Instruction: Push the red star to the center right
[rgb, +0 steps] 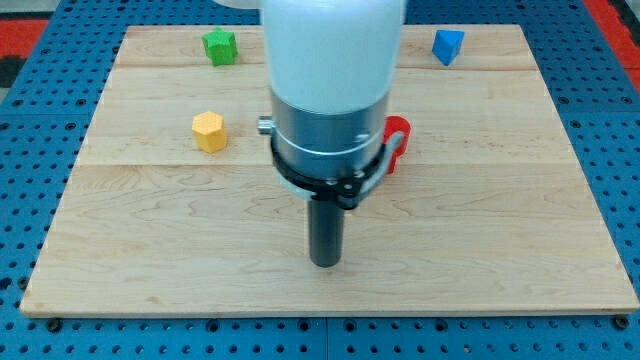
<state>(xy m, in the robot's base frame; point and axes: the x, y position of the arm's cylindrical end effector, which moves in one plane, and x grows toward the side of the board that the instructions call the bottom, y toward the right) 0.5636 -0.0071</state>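
One rod, no jaws to open or close: my tip (325, 262) rests on the wooden board (500, 260) touching nothing, the red block (398, 138), presumably the star, mostly hidden behind the arm at one o'clock. Approach step, by judgement; next, get to its nine o'clock side and push toward three o'clock. Three others: yellow block (209, 131), green block (219, 46), blue block (448, 46), ten to one o'clock.

White rounded arm housing, grey metal cylinder section below it, black clamp ring with a small silver screw on the left side, dark straight rod ending at my tip (324, 263).
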